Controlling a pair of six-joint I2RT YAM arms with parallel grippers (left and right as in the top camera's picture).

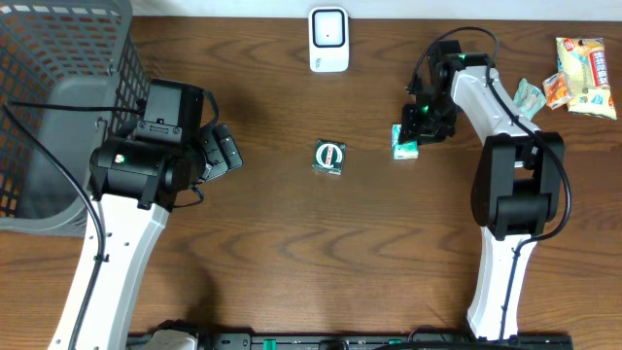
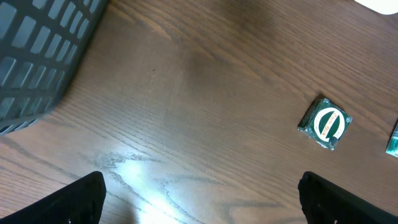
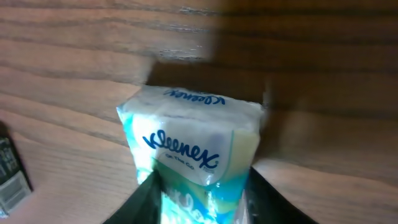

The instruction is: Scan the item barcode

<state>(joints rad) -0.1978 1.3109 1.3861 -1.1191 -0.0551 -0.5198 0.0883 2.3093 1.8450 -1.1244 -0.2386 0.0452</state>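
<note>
The brown wooden table (image 1: 321, 243) carried every item. A grey mesh basket (image 1: 58, 87) stood on it, outboard of and behind the left gripper (image 1: 225, 151). A small green square packet (image 1: 329, 157) (white ring logo facing up) lay flat between the two grippers, apart from both. A white scanner unit (image 1: 329, 39) sat farther from the robot than either gripper, roughly midway between them. A Kleenex tissue pack (image 3: 186, 149) lay directly beneath the right gripper (image 1: 413, 131), flanked by its fingers. Outboard of that gripper lay a small green-and-white packet (image 1: 530, 95) and several snack packets (image 1: 583, 73).

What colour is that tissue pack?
The tissue pack: white, pale green, blue lettering; best in right wrist view.
</note>
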